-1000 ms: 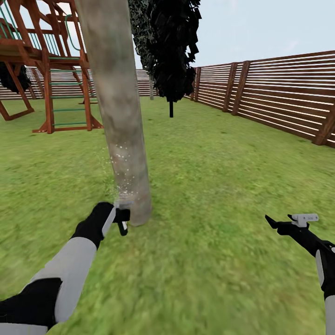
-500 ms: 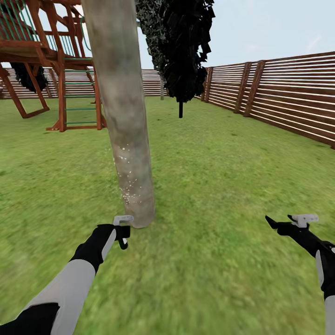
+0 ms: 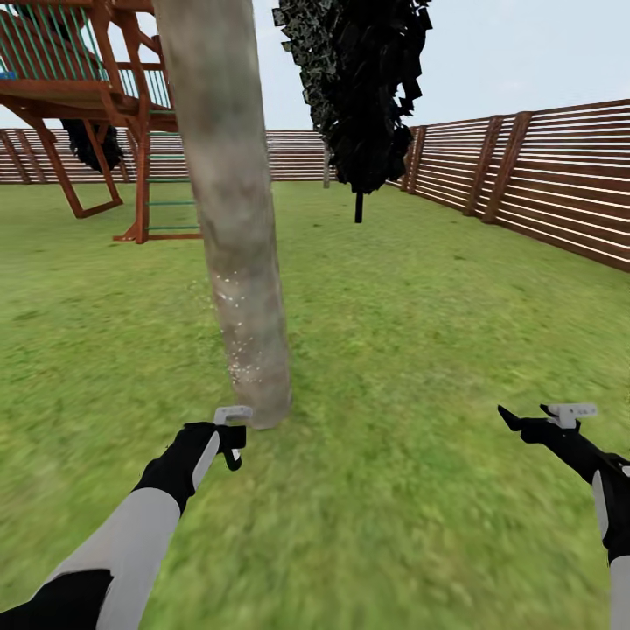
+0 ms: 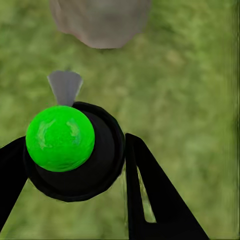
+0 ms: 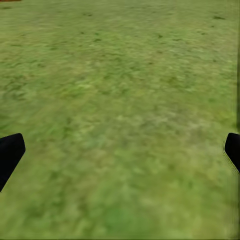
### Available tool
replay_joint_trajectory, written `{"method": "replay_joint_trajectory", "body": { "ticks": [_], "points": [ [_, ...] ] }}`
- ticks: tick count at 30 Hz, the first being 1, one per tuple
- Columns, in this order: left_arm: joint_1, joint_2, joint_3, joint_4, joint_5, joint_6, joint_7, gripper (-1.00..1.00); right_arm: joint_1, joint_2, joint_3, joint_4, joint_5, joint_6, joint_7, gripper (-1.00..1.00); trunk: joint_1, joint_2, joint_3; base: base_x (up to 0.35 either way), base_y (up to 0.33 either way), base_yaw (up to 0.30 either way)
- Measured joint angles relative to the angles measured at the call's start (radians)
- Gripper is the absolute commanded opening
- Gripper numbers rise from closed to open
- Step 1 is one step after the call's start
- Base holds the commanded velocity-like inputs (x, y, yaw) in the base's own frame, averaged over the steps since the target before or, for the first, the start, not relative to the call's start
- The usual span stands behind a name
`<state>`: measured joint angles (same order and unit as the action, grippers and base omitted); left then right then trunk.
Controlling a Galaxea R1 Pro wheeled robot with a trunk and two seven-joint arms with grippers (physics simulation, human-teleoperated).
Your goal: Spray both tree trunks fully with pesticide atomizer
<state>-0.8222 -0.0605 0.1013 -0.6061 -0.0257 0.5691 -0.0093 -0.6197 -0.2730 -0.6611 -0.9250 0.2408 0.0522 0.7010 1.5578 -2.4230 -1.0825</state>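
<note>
Holding the sprayer [image 3: 231, 418] clamped between its fingers, the left gripper [image 3: 229, 437] sits low beside the foot of the thick tree trunk [image 3: 234, 210], the whitish head just short of the bark. In the left wrist view the sprayer [image 4: 70, 150] shows as a dark round body with a bright green dot, pinched between the black fingers [image 4: 155, 195], its grey nozzle aimed at the trunk base [image 4: 100, 20]. The right gripper [image 3: 535, 418] hangs well apart over the lawn [image 3: 420, 332], fingers spread and carrying nothing.

Little change: one second ago a loose cloud of white specks drifted in the air between nozzle and bark; now specks still hang there, in a dotted band before the lower trunk and past its left edge. The spray burst appears to be still going. The bark above that band looks bare, so coverage of this trunk is judged partial, and more spraying higher up seems needed before the second tree.

Against the earlier pictures the whole scene has slid: the wooden play frame [image 3: 96, 114], the dark columnar tree [image 3: 367, 87] and the slat fence [image 3: 542, 184] all sit further toward the picture's right, which reads as a camera turn, not movement of the things. The left gripper also sits slightly lower than a second ago.
</note>
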Motion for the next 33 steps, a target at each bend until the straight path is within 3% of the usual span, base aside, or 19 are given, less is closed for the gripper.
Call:
{"method": "replay_joint_trajectory", "body": {
  "ticks": [12,22,33],
  "points": [
    [0.0,0.001,0.0,0.0,0.0,0.0,0.0,-1.0,0.0,0.0,-0.001,0.002,0.001,0.0,-0.002,1.0,0.0,0.0,0.0,0.081,-0.275,0.002],
    [0.001,0.001,0.0,0.0,0.0,0.0,0.0,-1.0,0.0,0.0,-0.002,0.0,0.001,-0.002,-0.002,1.0,0.0,0.0,0.0,0.083,-0.275,0.253],
    [0.002,-0.005,0.0,0.002,0.0,0.0,0.0,-1.0,0.0,-0.002,-0.016,-0.001,0.001,0.0,-0.003,1.0,0.0,0.0,0.0,0.092,-0.275,0.011]
  ]
}}
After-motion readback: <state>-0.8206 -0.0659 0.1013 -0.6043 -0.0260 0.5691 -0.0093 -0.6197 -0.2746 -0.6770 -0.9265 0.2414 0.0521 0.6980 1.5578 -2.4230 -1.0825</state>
